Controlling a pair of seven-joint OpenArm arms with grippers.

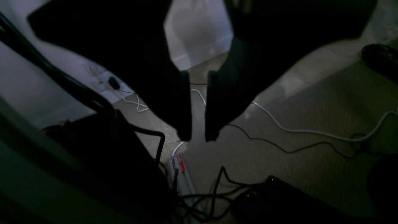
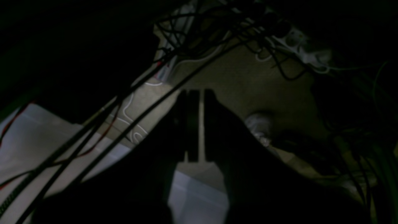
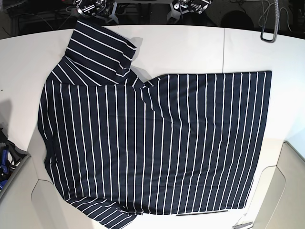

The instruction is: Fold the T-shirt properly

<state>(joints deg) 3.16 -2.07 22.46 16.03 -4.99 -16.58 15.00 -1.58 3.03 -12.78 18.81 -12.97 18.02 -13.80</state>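
Both grippers hang off the table, over carpeted floor. Seen through its wrist camera, the left gripper (image 1: 198, 137) holds its dark fingers (image 1: 183, 105) narrowly apart with nothing between them; below the tips run a white cable (image 1: 311, 130) and a thin black cable (image 1: 279, 147), and a power strip (image 1: 180, 174) lies just beneath, nearer the camera. The right gripper (image 2: 199, 93) also shows only a slim gap and grips nothing; a tangle of black cables (image 2: 199, 34) crosses beyond its tips, with a white power strip (image 2: 304, 49) off to one side. Neither gripper touches the T-shirt (image 3: 157, 143), which lies spread flat on the white table (image 3: 190, 47) in the base view, well apart from both, one striped sleeve (image 3: 97, 55) angled toward the table's far edge.
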